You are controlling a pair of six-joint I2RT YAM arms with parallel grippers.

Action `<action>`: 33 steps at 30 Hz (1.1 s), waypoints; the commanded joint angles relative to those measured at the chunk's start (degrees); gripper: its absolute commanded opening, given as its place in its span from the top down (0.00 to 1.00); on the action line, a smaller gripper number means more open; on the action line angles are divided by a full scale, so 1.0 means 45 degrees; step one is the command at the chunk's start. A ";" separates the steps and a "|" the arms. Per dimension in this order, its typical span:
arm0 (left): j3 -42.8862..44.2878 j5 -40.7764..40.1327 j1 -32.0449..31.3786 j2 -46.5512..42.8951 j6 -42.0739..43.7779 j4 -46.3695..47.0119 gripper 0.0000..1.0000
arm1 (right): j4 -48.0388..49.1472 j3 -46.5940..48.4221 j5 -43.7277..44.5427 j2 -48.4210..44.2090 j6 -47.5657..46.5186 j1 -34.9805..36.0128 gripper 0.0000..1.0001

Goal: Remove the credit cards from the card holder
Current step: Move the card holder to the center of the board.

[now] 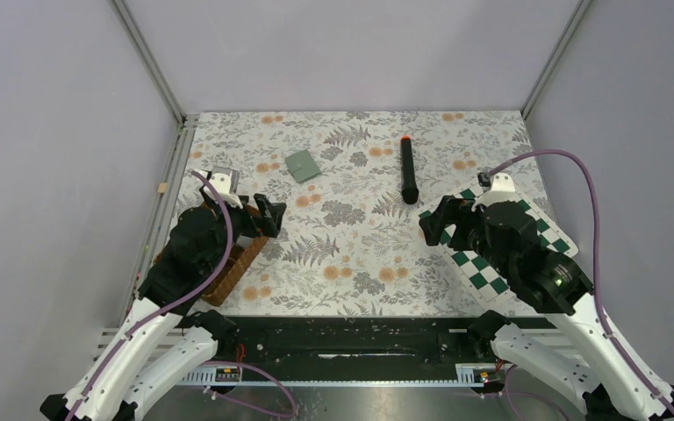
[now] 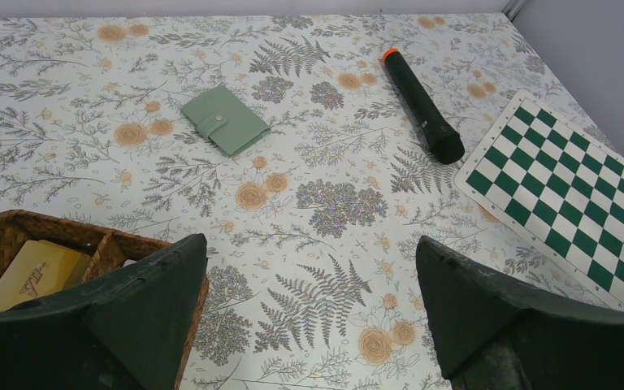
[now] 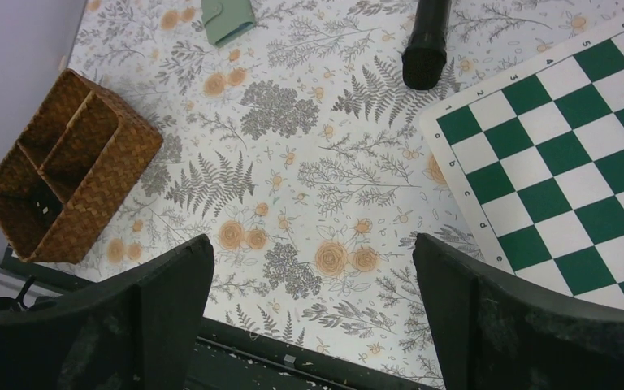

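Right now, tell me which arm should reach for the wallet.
Left. The closed wallet lies left of centre, just beyond the open left gripper; the right gripper, also open, hangs by the chessboard, farther off.

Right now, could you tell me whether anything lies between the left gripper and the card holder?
Nothing visible does: only patterned tablecloth lies between the open left gripper and the closed card holder.

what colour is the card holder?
Plain sage green. The card holder shows best in the left wrist view.
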 commanded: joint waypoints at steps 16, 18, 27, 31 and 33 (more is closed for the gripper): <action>0.3050 -0.2374 0.0598 0.3777 -0.1105 -0.1770 0.02 | 0.1811 -0.1093 -0.0256 -0.0842 0.0224 0.0106 0.01; 0.4361 -0.2371 0.1213 0.5279 -0.1996 -0.2632 0.03 | 0.2249 -0.1370 -0.0494 -0.1083 0.0122 0.0096 0.01; 0.8476 -0.1380 0.2458 1.1797 -0.6044 -0.1578 0.13 | 0.3473 -0.2100 -0.3052 -0.1052 0.1139 0.0100 0.01; 1.0684 -0.0686 0.2801 1.5108 -0.6936 -0.2360 0.20 | 0.3439 -0.1899 -0.4041 -0.0947 0.1445 0.0095 0.01; 1.1401 -0.0760 0.2808 1.6249 -0.6992 -0.2408 0.21 | 0.3475 -0.1788 -0.4365 -0.1108 0.1203 0.0089 0.03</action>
